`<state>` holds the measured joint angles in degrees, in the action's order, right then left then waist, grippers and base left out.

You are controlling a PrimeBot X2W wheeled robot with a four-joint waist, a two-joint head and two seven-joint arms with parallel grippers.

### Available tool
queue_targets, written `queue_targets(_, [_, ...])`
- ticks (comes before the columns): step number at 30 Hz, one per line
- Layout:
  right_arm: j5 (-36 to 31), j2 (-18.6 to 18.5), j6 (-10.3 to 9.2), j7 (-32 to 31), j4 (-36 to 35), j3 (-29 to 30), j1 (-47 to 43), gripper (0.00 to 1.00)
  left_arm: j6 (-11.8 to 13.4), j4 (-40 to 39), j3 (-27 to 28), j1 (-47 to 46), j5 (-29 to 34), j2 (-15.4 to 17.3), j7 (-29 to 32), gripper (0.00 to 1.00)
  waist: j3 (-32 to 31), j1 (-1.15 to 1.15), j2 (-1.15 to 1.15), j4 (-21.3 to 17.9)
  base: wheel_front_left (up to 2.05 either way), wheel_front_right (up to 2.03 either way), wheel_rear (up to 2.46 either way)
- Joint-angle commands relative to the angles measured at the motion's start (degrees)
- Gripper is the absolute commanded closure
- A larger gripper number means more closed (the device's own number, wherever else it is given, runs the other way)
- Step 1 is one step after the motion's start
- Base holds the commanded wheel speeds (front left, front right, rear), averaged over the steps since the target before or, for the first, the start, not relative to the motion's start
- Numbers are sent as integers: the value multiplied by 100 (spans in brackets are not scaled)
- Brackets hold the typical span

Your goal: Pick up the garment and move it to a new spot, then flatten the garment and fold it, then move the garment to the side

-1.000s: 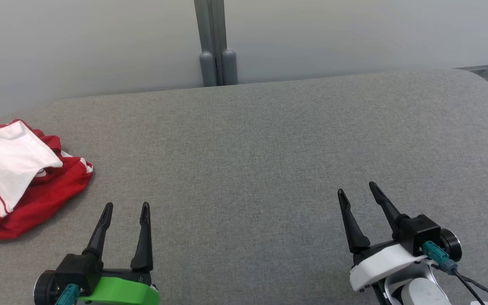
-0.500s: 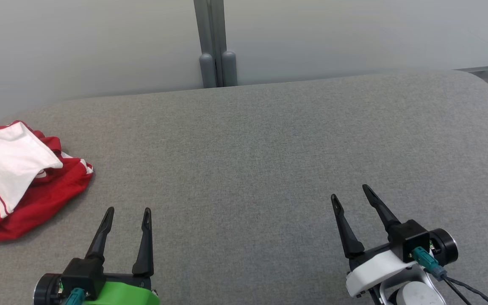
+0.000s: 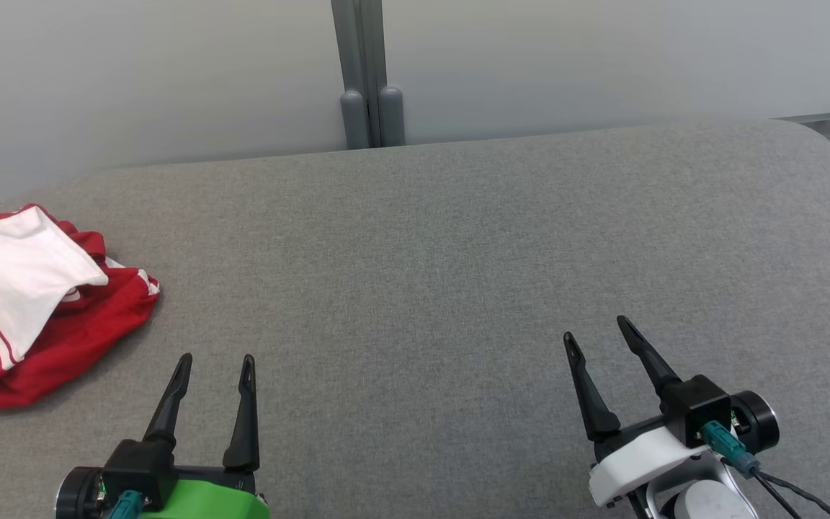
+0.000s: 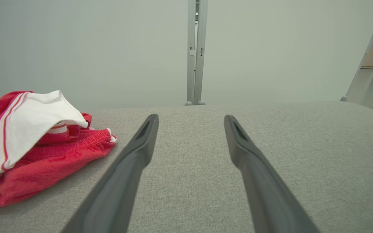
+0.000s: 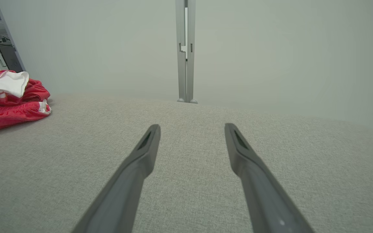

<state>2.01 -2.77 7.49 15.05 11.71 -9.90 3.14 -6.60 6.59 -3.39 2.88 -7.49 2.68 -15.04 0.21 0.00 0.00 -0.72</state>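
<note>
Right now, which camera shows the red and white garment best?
The left wrist view: the garment is nearest and largest there. The head view shows it from above, crumpled at the left edge; the right wrist view shows it small and far.

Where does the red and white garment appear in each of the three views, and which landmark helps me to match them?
Head view: garment at the far left edge, at middle height.
Left wrist view: garment at the left edge, middle to lower part.
Right wrist view: garment at the left edge, above the middle.
Shared landmark: the grey post at top centre; the garment lies to its left in every view.
</note>
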Motion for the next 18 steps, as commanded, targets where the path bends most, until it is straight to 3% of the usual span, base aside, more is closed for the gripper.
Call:
queue_targets(1, [27, -20, 0, 20, 12, 3, -51, 0, -20, 17, 26, 15, -11, 38, -22, 0, -13, 0, 0, 5, 0, 0, 0])
queue_targets(10, [30, -20, 0, 20, -30, 9, -79, 0, -29, 32, 2, -27, 4, 38, -22, 0, -19, 0, 0, 96, 0, 0, 0])
queue_targets(18, [-28, -19, 0, 19, -136, -11, -178, 0, 57, -13, -36, -54, -135, 37, -21, 0, -1, 0, 0, 523, 0, 0, 0])
